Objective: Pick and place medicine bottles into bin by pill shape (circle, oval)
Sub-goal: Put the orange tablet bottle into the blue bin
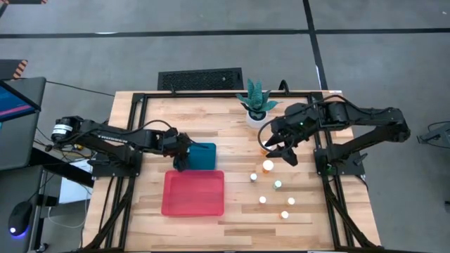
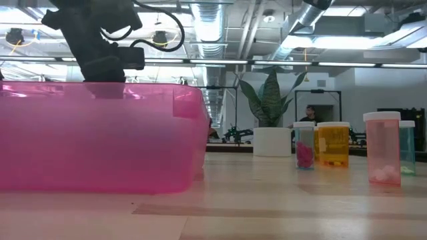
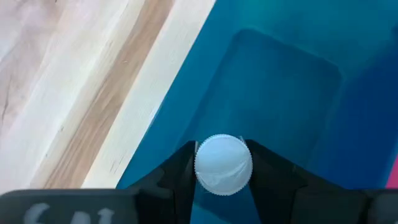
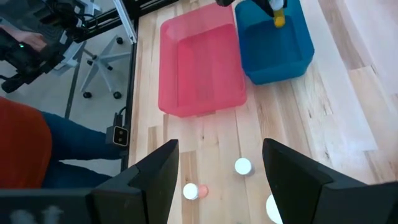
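Observation:
My left gripper (image 1: 181, 152) is shut on a white-capped bottle (image 3: 223, 165) over the blue bin (image 1: 204, 156). The bottle's amber body shows in the right wrist view (image 4: 278, 20). My right gripper (image 1: 283, 149) is open and empty, above the table near the plant pot. Several small white-capped bottles stand upright on their bases on the wood to the right of the pink bin (image 1: 193, 193). Among them are one close by my right gripper (image 1: 268, 166) and others nearer the front (image 1: 278, 185) (image 1: 263, 199). The low view shows them side by side (image 2: 333, 143) (image 2: 383, 148). My left gripper pinches the bottle's white cap by its ribbed rim (image 3: 200, 169) between its two fingers, one on each side. The fingers come from above, pointing down. The bottle hangs upright below them over the inside of the blue bin (image 3: 280, 81).
A white pot with a green plant (image 1: 256, 105) stands at the far edge, beside my right arm. The pink bin fills the low view's left (image 2: 100, 137). A person in an orange top (image 4: 18, 143) is beside the table. Bare wood lies left of the bins (image 1: 148, 190).

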You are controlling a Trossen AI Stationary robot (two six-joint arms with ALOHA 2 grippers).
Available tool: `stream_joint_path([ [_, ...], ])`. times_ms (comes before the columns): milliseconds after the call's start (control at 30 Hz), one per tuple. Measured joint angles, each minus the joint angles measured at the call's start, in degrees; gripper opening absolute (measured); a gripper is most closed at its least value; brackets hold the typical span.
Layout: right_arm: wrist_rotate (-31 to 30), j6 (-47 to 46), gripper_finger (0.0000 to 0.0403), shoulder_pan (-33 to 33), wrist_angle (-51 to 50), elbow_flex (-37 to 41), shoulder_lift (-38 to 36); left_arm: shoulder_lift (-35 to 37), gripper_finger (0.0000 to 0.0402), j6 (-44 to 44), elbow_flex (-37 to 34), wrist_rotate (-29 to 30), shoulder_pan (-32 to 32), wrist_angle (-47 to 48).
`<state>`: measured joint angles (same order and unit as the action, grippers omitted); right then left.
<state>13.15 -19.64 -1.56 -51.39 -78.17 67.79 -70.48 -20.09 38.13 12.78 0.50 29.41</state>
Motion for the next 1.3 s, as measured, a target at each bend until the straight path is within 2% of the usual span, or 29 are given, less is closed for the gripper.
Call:
stream_joint_path([
  [400,-0.02,0.15,0.0240,0.04,0.21,-0.02,0.00,-5.55,0.0121,0.82,0.00,-0.94,-0.01,-2.01],
  [700,0.00,0.15,0.0240,0.04,0.21,-0.04,0.00,-5.55,0.0123,1.24,0.00,-1.16,-0.01,-2.52],
  [1300,0.20,0.57,0.0240,0.04,0.22,-0.04,0.00,-5.06,0.0212,1.48,0.02,-1.85,-0.03,-2.25],
])
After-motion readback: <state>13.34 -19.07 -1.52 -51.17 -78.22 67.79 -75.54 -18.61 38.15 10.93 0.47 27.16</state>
